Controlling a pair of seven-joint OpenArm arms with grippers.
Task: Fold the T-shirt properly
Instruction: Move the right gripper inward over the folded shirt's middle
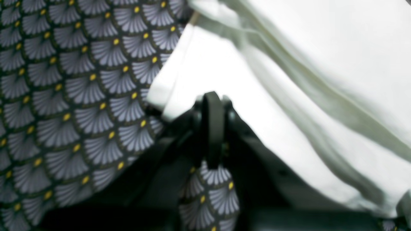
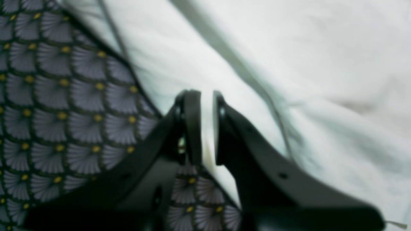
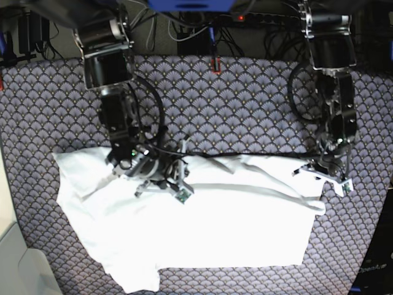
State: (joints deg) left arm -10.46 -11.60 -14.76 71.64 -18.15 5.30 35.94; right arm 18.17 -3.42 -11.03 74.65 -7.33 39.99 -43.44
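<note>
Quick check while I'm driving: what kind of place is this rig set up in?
Likely a lab or workshop bench, not a home. A table covered in fan-patterned cloth, cables and a power strip along the far edge, and two mounted arms working a white T-shirt.

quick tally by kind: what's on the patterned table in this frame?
T-shirt, white: 1
End effectors on the cloth: 2, left end effector and right end effector
Patterned table cover: 1
Total: 4

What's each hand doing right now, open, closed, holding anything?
Left hand: closed, holding nothing.
Right hand: nearly closed, nothing between its fingers.
</note>
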